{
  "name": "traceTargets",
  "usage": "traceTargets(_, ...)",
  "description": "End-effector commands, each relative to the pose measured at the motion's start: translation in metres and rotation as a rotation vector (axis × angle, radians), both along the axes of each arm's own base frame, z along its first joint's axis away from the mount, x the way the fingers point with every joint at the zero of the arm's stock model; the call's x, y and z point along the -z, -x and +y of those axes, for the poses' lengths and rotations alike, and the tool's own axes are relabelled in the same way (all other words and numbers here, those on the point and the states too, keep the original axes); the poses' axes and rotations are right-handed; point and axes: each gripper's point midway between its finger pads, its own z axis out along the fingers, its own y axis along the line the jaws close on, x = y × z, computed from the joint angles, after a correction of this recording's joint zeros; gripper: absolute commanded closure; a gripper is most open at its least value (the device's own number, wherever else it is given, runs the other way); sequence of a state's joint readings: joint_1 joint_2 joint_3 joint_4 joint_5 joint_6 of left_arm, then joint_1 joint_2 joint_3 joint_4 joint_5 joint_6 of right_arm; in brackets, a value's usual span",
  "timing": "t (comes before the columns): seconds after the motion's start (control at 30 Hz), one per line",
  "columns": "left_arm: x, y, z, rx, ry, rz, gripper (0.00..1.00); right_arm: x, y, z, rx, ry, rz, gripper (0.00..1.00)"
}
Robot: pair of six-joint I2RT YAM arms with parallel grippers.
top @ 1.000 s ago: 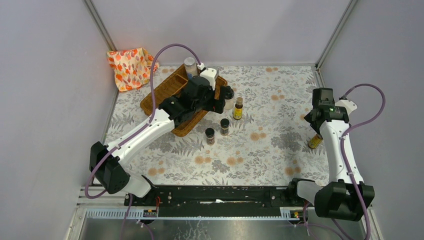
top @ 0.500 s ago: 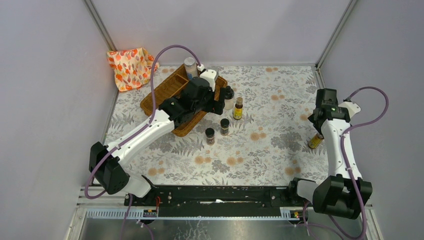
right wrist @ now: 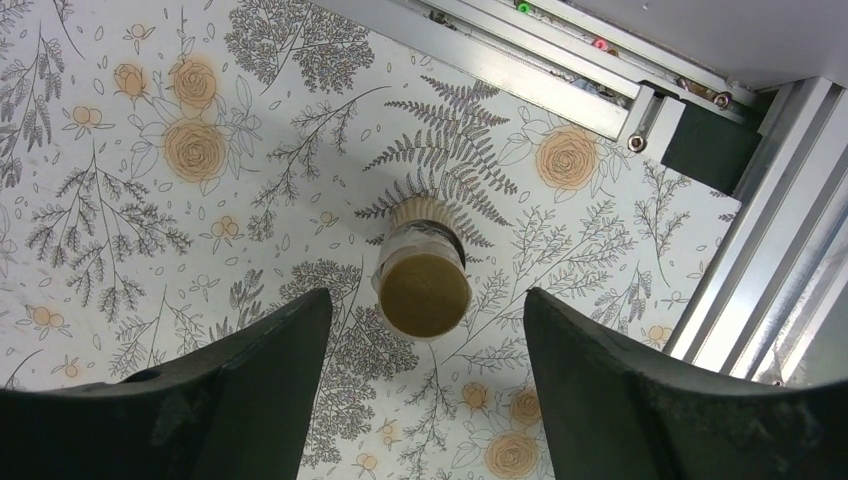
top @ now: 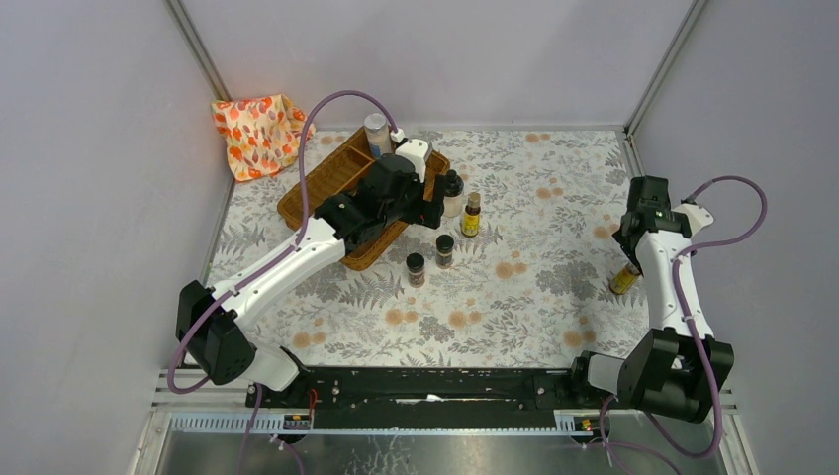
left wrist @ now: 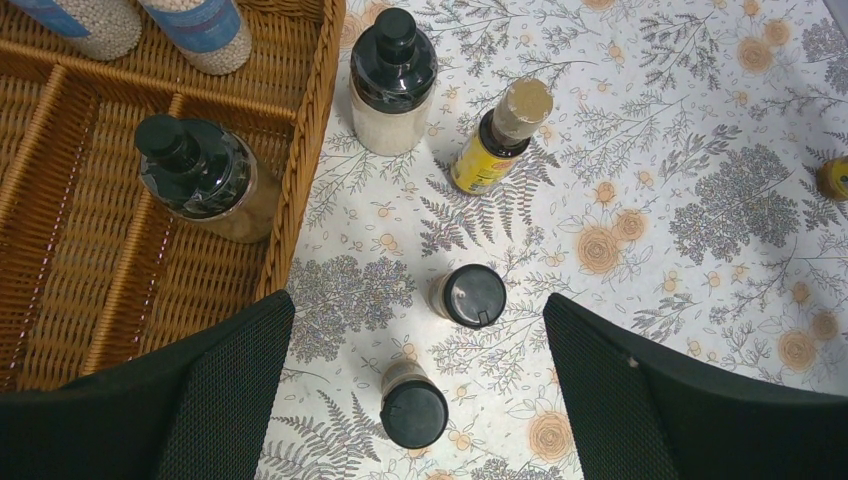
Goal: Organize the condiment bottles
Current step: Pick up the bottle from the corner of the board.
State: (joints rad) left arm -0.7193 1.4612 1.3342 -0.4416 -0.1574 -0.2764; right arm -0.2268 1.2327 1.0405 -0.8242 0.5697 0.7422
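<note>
Cropping blue-banded jars [left wrist: 195, 25] (lids unseen)

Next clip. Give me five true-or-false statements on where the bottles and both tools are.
1. A black-capped bottle stands inside the wicker tray. True.
2. The right tool is shut on the yellow bottle. False: it is open, above the bottle.
3. Two short black-lidded jars stand on the table outside the tray. True.
4. The left tool holds a jar. False: it is open and empty.
5. The orange-patterned cloth lies in the tray. False: it lies outside, at the far left corner.
</note>
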Motion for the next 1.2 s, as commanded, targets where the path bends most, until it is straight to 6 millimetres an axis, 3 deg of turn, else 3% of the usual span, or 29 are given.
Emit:
traceTargets(0.0, -0.012, 0.000, -0.002, 0.014, 0.016, -0.049, 0.01, 0.003, -0.005, -0.005, 0.023, -0.001, -0.022, 0.24)
traceTargets(0.5, -0.008, 0.000, 0.000, 0.009, 0.001, -0.046, 0.01, 0.012, -0.005, -0.011, 0.050, -0.008, -0.023, 0.42)
traceTargets(0.9, -0.008, 0.000, 0.001, 0.007, 0.000, -0.042, 0.01, 0.014, -0.005, -0.012, 0.055, -0.012, -0.023, 0.99)
traceTargets(1.17, -0.015, -0.002, 0.001, 0.002, 0.005, -0.054, 0.01, 0.003, -0.011, -0.008, 0.039, -0.038, -0.054, 1.00)
